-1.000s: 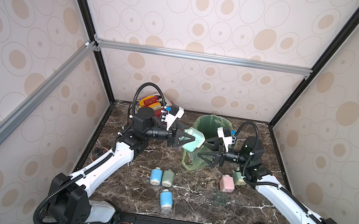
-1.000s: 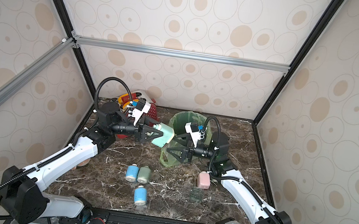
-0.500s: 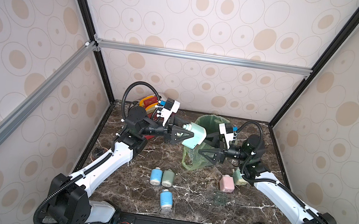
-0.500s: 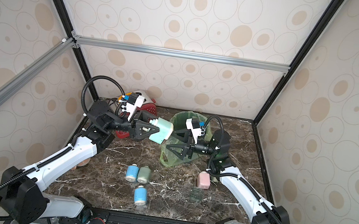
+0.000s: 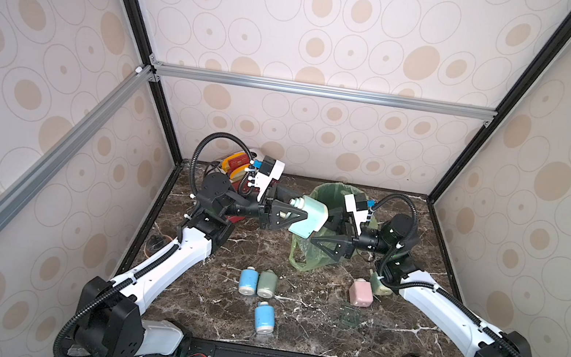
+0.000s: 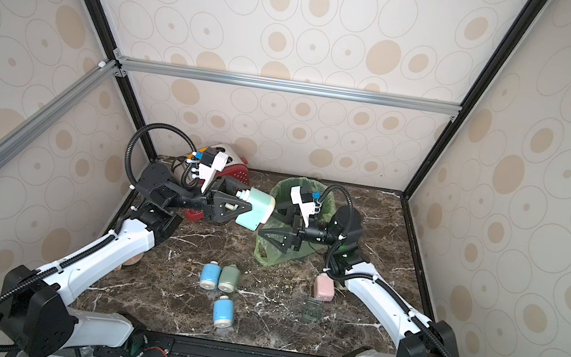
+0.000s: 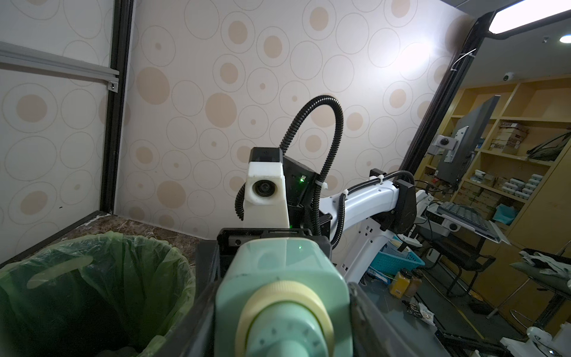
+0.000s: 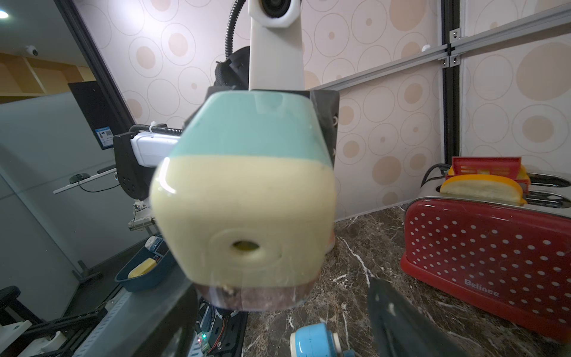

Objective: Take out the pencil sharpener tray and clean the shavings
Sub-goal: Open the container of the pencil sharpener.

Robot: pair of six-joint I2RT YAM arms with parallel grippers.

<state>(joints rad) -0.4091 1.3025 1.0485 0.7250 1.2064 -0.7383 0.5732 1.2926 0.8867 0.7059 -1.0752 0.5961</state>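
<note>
Mint-green plastic with a cream end face: that is the pencil sharpener (image 5: 311, 216), and your left gripper (image 5: 295, 217) has it pinched by the knob end and held in the air, lying roughly level. In both top views it hangs at the near rim of the bin (image 5: 320, 192) with the green liner, partly over the opening.

Your right gripper (image 5: 324, 229) faces it from the other side. Its claw is spread, with one finger on the far side and one on the near side of the sharpener's cream end. Whether either finger touches the body, you cannot tell from these views.

In the right wrist view the cream face (image 8: 244, 216) fills the middle, with the pencil hole in it. The clear tray (image 8: 256, 298) sits in the body along one edge of that face. Something brownish shows through it, either shavings or the table behind.

In the left wrist view you look along the sharpener's cream collar and mint dial (image 7: 284, 309) toward the right arm, with the lined bin just beside it.

On the marble table (image 5: 311, 329), well apart from the held one, lie a blue sharpener (image 5: 248, 281) touching a dark green sharpener (image 5: 267, 283), with another blue one (image 5: 264, 317) nearer the robot's base. A pink sharpener (image 5: 361, 292) lies by the right arm, with a small clear piece (image 5: 349, 316) near it. The red dotted toaster (image 8: 485, 247) stands in the far left corner.
</note>
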